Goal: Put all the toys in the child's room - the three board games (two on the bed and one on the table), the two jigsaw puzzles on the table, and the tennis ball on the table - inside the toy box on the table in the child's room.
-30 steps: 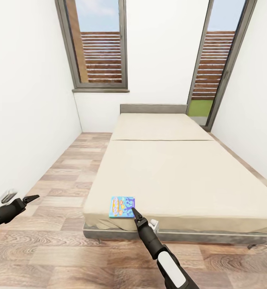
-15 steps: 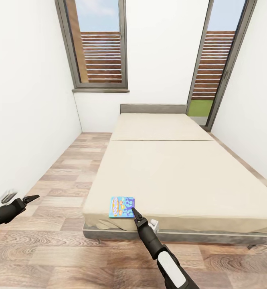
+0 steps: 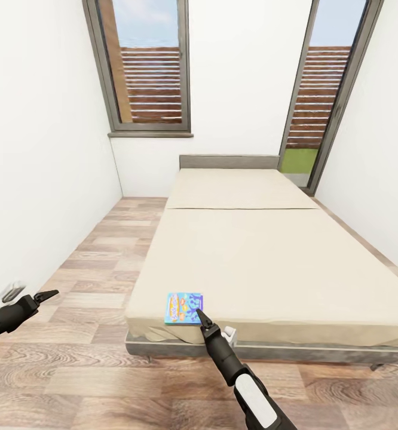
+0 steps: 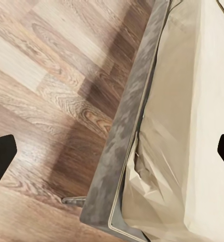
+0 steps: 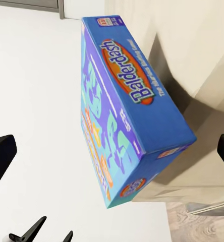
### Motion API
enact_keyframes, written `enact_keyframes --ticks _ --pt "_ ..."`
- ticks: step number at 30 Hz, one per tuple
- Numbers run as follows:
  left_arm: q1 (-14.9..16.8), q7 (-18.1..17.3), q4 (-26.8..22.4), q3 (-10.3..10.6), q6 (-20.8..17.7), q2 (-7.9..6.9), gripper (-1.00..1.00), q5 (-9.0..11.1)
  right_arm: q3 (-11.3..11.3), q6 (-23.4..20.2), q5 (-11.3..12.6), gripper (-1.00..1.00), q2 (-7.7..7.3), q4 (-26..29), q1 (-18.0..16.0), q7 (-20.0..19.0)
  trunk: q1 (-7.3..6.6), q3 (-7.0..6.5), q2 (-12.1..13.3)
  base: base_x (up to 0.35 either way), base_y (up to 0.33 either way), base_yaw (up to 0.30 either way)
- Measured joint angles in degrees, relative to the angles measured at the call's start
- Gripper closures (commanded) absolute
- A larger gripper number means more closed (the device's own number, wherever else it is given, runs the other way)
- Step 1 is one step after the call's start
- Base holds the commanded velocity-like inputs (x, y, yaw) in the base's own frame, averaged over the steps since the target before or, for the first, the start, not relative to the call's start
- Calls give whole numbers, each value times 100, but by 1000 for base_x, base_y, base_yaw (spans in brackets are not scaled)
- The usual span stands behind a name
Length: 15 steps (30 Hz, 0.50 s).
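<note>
A blue board game [image 3: 183, 307] with orange-yellow art lies flat on the near left corner of the beige bed [image 3: 253, 257]. My right gripper [image 3: 200, 314] hovers right at the box's near right corner. In the right wrist view the board game [image 5: 127, 116] sits ahead of the two spread fingertips, and the gripper [image 5: 112, 156] is open and holds nothing. My left gripper [image 3: 46, 294] hangs open over the wood floor, left of the bed. Its wrist view looks down on the bed's grey frame [image 4: 127, 131] and rumpled sheet. The toy box and table are out of view.
The bed has a low grey headboard [image 3: 229, 161] against the far wall, between two tall windows [image 3: 151, 65] with brown slats. A strip of wood-plank floor [image 3: 97, 257] runs along the bed's left side. The white wall [image 3: 37, 179] stands close to my left arm.
The whole picture has shifted a few pixels to the right. Both grippers and the board game keep their places.
</note>
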State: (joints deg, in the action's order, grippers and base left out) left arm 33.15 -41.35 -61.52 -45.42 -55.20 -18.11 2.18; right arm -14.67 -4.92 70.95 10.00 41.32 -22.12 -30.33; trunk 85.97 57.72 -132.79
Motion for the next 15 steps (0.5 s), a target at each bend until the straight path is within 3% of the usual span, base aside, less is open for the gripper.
enact_keyframes --ticks 15 --pt "-1 0 0 -1 11 0 -100 2 0 -4 0 -100 0 0 0 9 0 0 0 0 2 0"
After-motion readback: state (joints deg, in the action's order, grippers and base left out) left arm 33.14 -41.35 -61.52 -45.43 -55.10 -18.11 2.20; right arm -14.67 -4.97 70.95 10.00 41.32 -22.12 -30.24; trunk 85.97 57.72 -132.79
